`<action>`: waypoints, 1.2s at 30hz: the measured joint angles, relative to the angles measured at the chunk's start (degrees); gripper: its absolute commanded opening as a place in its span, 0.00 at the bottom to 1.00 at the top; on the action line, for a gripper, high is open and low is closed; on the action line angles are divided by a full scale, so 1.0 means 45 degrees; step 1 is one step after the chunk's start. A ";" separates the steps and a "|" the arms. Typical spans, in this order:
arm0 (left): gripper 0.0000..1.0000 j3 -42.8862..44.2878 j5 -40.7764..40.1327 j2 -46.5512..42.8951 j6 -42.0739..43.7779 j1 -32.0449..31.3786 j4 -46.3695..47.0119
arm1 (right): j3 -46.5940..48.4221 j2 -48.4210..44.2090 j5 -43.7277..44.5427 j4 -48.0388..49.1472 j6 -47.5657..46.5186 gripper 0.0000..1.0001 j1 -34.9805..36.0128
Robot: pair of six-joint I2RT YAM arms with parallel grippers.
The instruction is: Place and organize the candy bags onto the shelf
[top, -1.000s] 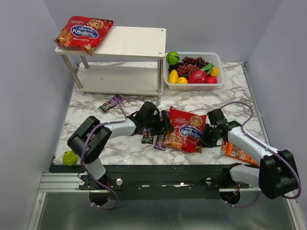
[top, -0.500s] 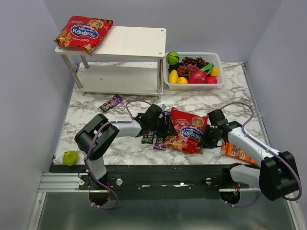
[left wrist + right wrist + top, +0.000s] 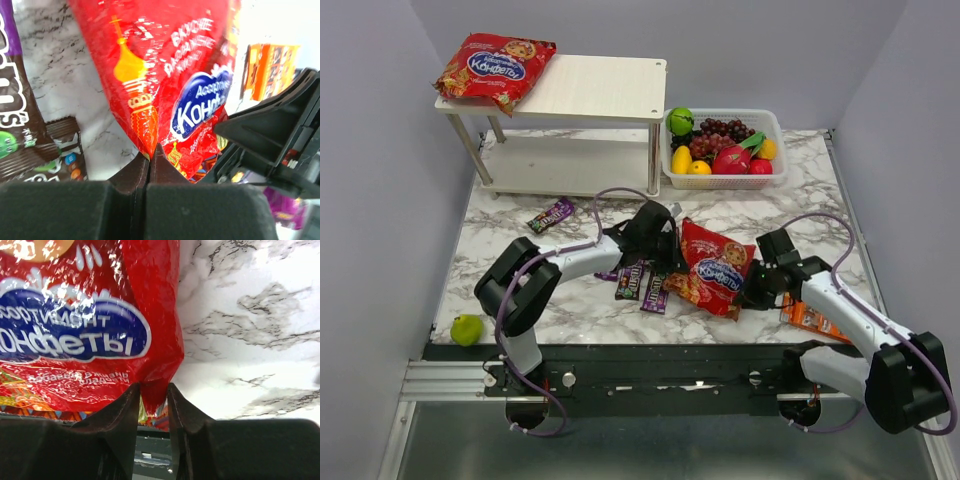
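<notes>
Tools first: your left tool [image 3: 149,152] is clamped tight on a corner of the loose red bag [image 3: 715,268]. Your right tool [image 3: 152,392] is pinching the opposite edge, jaws nearly together with foil between them. So both arms have hold of the one bag, in the middle of the top view, just right of the small dark packets [image 3: 642,285] lying on the bench [image 3: 720,205]. Can't tell if it's fully off the bench, but it looks tipped up.

Its long axis runs upper left to lower right in the top view, logo facing up. Left tool is at the upper-left end, right tool at the lower-right.

The shelf [image 3: 610,85] sits toward the upper left of the frame, well apart from the bag, and your left arm is the nearer one. The other red bag [image 3: 495,65] already fills the left end of the top board, lying roughly along it. I'd guess the bare right half is the spot, with this bag swung round to match.
</notes>
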 measured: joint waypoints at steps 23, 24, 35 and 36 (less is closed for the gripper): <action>0.00 0.9097 -0.1389 -0.0500 0.7393 -0.0534 -0.9355 | 0.1579 -0.1438 0.1481 -0.1360 -0.0199 0.55 -0.0005; 0.00 0.9806 -0.1389 -0.0452 0.7664 -0.0627 -0.9802 | 0.1603 -0.1409 0.1520 -0.1370 -0.0209 0.55 -0.0005; 0.00 1.5557 -0.1787 0.0515 0.9583 -0.1054 -1.2152 | 0.2021 -0.0777 0.1666 -0.1360 -0.0238 0.55 -0.0005; 0.00 1.5732 -0.1923 0.0505 0.9641 -0.1054 -1.2118 | 0.2030 -0.0719 0.1666 -0.1360 -0.0238 0.55 -0.0005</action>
